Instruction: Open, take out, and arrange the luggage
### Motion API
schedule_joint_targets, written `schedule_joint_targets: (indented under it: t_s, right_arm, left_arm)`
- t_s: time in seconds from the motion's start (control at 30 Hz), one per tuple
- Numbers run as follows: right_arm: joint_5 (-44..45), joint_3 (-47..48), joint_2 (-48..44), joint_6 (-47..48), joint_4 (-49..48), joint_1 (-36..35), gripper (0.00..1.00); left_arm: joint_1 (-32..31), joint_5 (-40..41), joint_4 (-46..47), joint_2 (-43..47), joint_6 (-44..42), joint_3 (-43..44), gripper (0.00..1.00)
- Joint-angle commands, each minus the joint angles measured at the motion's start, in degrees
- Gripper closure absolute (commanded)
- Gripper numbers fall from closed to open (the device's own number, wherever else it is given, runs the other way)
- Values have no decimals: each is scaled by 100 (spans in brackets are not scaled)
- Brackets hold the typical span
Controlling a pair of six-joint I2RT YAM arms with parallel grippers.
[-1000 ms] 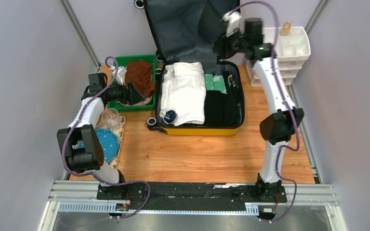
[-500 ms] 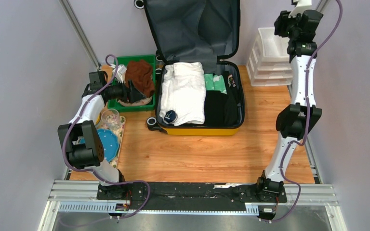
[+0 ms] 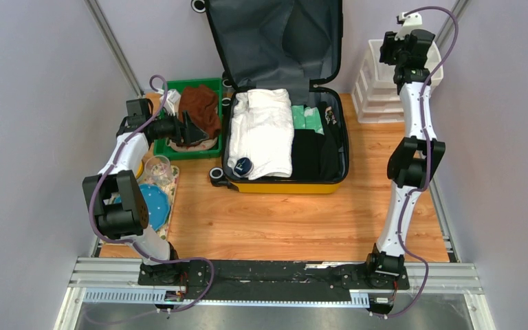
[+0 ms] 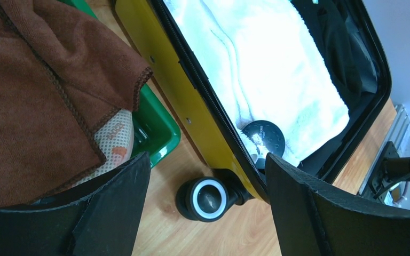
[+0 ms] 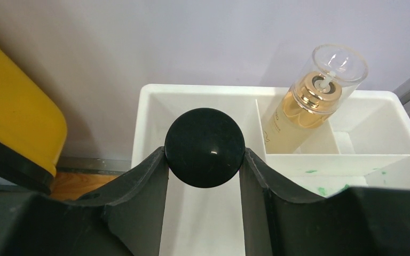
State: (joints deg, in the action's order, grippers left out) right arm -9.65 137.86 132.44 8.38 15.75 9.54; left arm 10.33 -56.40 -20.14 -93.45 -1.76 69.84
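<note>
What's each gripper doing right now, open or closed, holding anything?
Left gripper: open, empty, over the green tray.
Right gripper: closed on a black ball, above the white drawer unit.

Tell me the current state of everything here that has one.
luggage: open, lid upright, clothes inside.
left gripper: open, empty, at the green tray.
right gripper: shut on black ball, above white drawer unit.
perfume bottle: capped, leaning in a top compartment.
brown towel: crumpled in the green tray.
</note>
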Motion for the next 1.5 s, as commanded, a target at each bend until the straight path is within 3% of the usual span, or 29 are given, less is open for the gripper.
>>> schedule_joint_targets:
  t_s: [0.0, 0.3, 0.43, 0.6, 1.03, 1.47]
  right_arm:
    - [130, 250, 97, 102, -660, 13, 100]
    - [174, 329, 370, 67, -863, -5, 99]
    - [183, 355, 449, 58, -889, -5, 85]
    - [200, 417, 519, 58, -828, -22, 83]
    - [262, 478, 563, 76, -828, -31, 50]
    - [270, 478, 537, 41, -880, -40, 44]
  left_arm:
    - [31, -46, -60, -85, -35, 310, 13]
    - [31, -38, -218, -147, -140, 425, 13]
    - [22, -37, -245, -182, -140, 469, 13]
    - [31, -20, -245, -235, -123, 495, 13]
    - [31, 24, -218, -261, -96, 486, 12]
    - [31, 6, -192, -253, -97, 478, 12]
